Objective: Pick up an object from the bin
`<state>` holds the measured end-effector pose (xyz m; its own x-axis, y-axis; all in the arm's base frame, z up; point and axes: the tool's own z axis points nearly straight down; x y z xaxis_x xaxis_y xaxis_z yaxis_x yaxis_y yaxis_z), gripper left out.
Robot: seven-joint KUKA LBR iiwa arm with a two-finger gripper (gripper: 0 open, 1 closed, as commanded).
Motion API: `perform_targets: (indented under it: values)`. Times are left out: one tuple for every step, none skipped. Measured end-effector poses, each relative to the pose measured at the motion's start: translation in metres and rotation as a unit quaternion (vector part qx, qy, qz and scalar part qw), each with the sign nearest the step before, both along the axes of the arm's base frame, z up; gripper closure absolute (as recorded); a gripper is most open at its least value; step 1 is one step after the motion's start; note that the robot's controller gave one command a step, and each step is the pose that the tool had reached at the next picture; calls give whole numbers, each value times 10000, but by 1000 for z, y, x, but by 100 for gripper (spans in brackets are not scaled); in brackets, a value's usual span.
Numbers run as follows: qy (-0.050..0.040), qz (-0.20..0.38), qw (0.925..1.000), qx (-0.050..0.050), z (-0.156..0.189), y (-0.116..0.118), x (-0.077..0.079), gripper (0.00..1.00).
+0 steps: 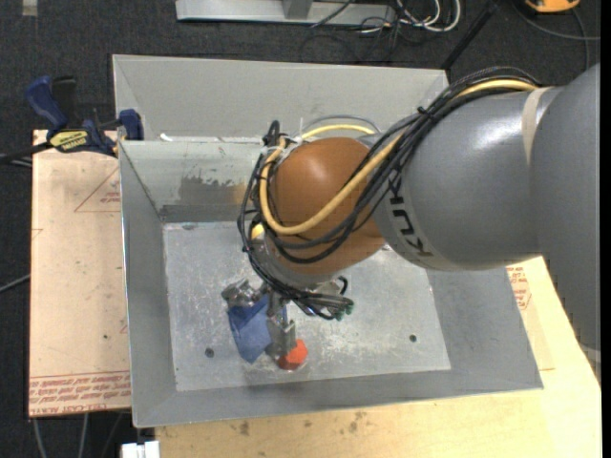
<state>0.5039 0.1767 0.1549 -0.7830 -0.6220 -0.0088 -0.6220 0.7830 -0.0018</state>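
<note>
Blue crumpled soft piece (248, 332) lies toward the front wall of the grey metal bin (143, 256), a small orange-red ball (295, 354) just beside it. My hand (281, 340) hangs low between them, presumably to grip one; whether it is open or closed I cannot tell.

Dark blue wedge-shaped thing (250, 334), soft-looking, lying slanted on the floor of the bin (401, 346) near its front wall, small orange-red rounded thing (297, 354) nearer that wall, both left of the bin's middle
</note>
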Motion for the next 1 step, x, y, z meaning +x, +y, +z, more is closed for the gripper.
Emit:
perform_targets:
  values:
    - [26,-12,10000,-8,7,1,1,100]
